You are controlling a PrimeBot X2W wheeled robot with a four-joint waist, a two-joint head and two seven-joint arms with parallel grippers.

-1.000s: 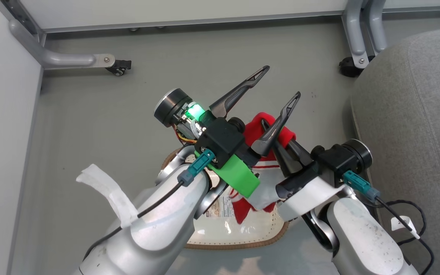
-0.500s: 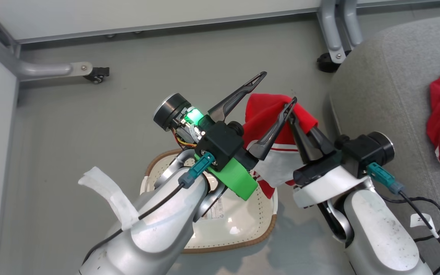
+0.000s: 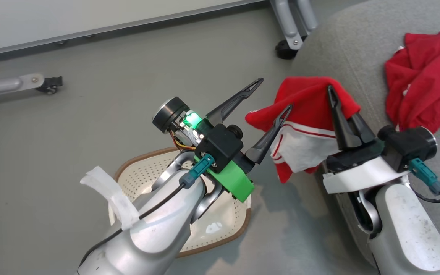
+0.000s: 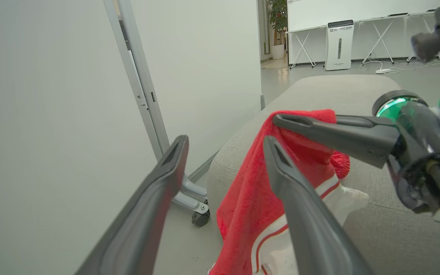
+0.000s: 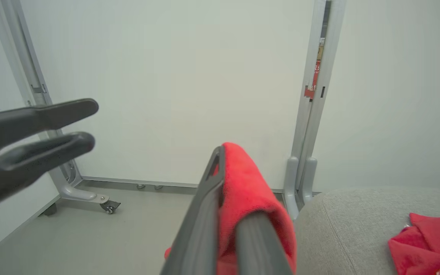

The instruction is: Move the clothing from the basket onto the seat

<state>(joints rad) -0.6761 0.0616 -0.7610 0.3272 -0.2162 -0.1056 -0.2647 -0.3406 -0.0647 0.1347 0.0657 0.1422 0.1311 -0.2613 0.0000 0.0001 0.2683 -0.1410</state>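
Counting garments, you see two, both red: one striped garment (image 3: 304, 95) hangs pinched in the closed right gripper (image 3: 332, 95) at the edge of the single seat (image 3: 357, 49); the other garment (image 3: 422, 88) lies on that seat. The left gripper (image 3: 274, 93) stands wide, holding nothing, above the floor (image 3: 90, 114) just beyond the one basket (image 3: 139, 175).

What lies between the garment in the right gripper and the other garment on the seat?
In the head view, a bare stretch of grey seat separates the held garment from the lying garment.
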